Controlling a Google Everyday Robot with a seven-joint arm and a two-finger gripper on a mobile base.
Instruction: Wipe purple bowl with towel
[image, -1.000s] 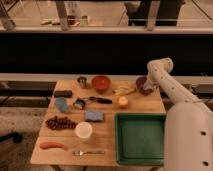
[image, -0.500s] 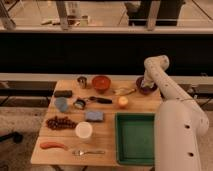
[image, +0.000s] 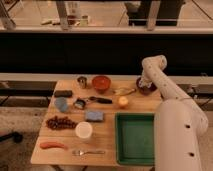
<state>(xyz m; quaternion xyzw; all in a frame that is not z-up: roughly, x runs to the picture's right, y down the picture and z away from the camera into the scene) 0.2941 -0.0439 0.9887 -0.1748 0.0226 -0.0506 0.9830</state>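
Observation:
The purple bowl sits at the table's far right edge, small, round and dark, partly covered by my arm. My gripper reaches down into or onto it from above, shut, and the wrist hides most of it. I cannot make out the towel; whether it is under the gripper is hidden. The orange-red bowl stands apart to the left along the back edge.
A green tray fills the table's front right, beside my arm's white body. Left of it lie a metal cup, an orange fruit, a blue sponge, grapes, a white cup and a fork.
My arm's upper bend has shifted a little to the left, and the white body now looms larger at the right. The gripper stays at the purple bowl.

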